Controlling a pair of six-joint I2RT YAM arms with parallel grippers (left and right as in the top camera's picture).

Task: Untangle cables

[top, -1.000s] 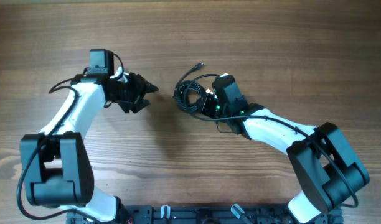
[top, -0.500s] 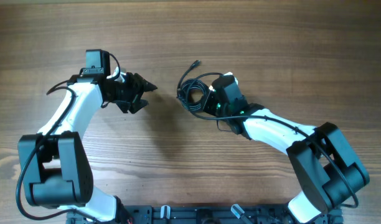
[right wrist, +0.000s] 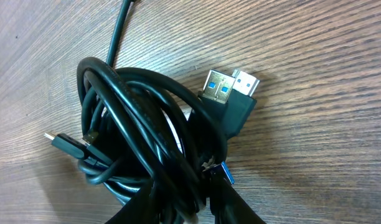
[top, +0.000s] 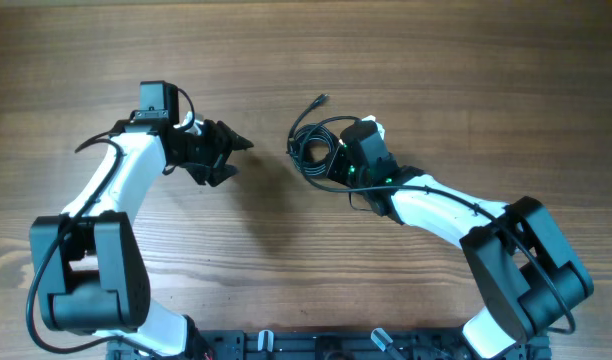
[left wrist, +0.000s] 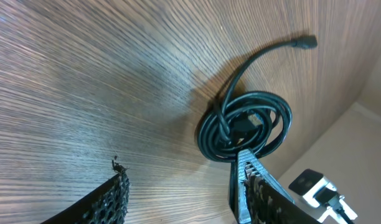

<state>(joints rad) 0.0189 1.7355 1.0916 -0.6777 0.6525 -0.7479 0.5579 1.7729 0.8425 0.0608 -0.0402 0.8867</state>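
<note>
Black cables (top: 311,150) lie coiled in a tight tangle on the wooden tabletop (top: 456,70), a little right of centre in the overhead view. My right claw (top: 336,166) is partly open at the near edge of that bundle, with a few strands between its fingers. Its wrist camera shows two silver USB plugs (right wrist: 226,87) with blue inserts sticking out side by side past the edge of the coil. One loose end (top: 319,102) curls out of the tangle toward the far side. My left claw (top: 232,152) is spread and empty, well apart from the bundle and pointing at it.
</note>
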